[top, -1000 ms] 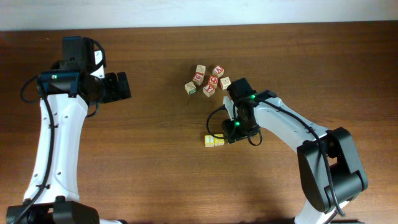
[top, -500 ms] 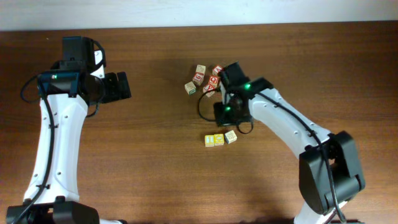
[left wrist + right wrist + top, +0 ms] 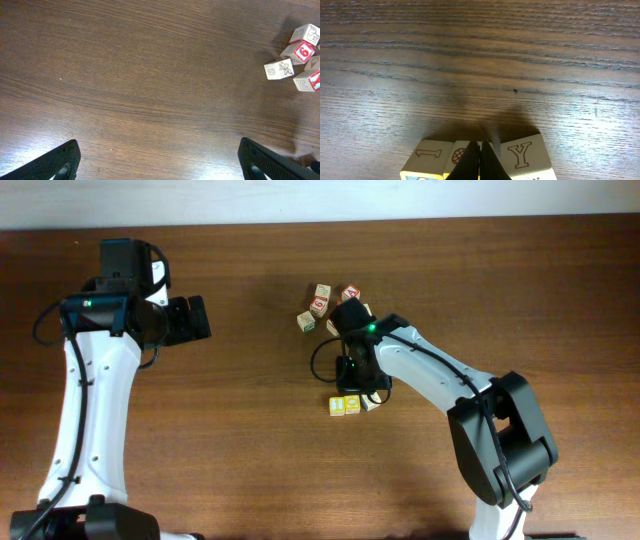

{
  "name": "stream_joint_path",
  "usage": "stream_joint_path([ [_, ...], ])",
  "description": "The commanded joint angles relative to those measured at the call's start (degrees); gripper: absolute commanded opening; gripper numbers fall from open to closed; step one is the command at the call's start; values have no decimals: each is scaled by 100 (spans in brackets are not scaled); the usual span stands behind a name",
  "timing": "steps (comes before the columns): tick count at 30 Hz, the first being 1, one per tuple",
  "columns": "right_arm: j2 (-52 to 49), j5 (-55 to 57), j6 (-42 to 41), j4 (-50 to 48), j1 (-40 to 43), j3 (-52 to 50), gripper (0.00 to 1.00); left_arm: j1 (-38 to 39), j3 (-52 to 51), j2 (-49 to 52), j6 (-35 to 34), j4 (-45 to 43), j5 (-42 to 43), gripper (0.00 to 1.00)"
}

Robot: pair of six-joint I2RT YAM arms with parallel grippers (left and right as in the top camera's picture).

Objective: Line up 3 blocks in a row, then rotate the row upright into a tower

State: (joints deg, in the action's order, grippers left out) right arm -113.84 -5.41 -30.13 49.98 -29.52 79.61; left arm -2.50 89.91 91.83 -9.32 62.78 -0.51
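**Left arm.** It stood along the left side of the counter, upper link rising from the near edge, wrist bent toward the centre. The left fingers were spread wide apart with nothing between them, only bare wood grain. They were level above the counter and well apart from every cube. In the left wrist view a cluster of letter cubes sat far off at the upper right.

**Cluster.** From overhead the beige and red cubes lay bunched at the centre rear, partly covered by the right wrist.

**Right arm.** It reached from the near right corner diagonally to the centre, forearm low, wrist turned so the right fingers pointed almost straight down. The fingers were pressed fully together and gripped nothing. Their tips sat low, right behind the three blocks. Contact could not be told.

**Blocks.** They lay at centre front, just near of the right wrist and apart from the cluster.
- The row's long axis ran left to right, its right end tilted slightly rearward.
- The "1" block and the globe block were yellow from above and touched side by side.
- The "Y" block was pale beige and slightly turned out of line.
- The printed faces pointed at the wrist camera, the "Y" upright, the "1" on its side.
- The joined fingers hid the seam between the globe block and the "Y" block.
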Motion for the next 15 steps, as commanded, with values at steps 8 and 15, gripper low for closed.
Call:
stream_joint_path([
  [8, -22, -59, -17, 118, -4, 66, 4, -28, 94, 11, -72, -11, -37, 99],
  [15, -22, -168, 92, 151, -4, 66, 4, -28, 94, 11, -70, -11, -37, 99],
])
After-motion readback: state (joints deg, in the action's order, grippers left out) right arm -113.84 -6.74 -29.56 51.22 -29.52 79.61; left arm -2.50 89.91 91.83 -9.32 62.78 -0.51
